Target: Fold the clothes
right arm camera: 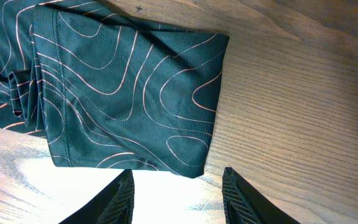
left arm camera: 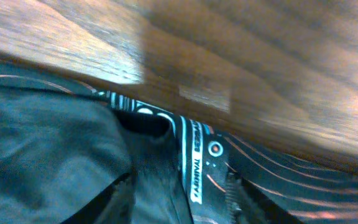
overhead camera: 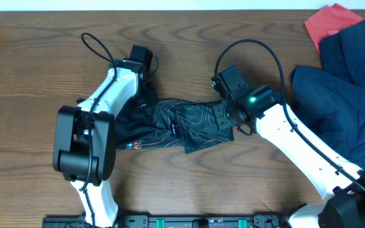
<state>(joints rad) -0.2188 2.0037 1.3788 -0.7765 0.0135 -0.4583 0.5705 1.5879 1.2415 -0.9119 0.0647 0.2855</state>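
Well, from where I stand the black jersey [overhead camera: 182, 123] with its thin orange contour lines lies bunched in a long strip on the table [overhead camera: 43, 44], reaching from one claw to the other. The right claw [overhead camera: 224, 120] stands over the strip's end nearest to it. Its own camera shows the right claw [right arm camera: 178, 180] partly open, with bare wood between the two fingers [right arm camera: 120, 199] and nothing pinched. A folded, sleeve-like edge of the jersey [right arm camera: 129, 93] lies just ahead of the fingertips. The left claw [overhead camera: 147, 98] is down at the other end, sunk among the folds there. Its camera gives only a blurred close view of the jersey [left arm camera: 55, 143] and a band of white lettering, so I cannot tell whether that claw is spread or pinching. Well out beyond the right claw's arm sits a dark navy fabric pile [overhead camera: 347, 95], and a red cloth [overhead camera: 331, 19] peeks out from behind it.
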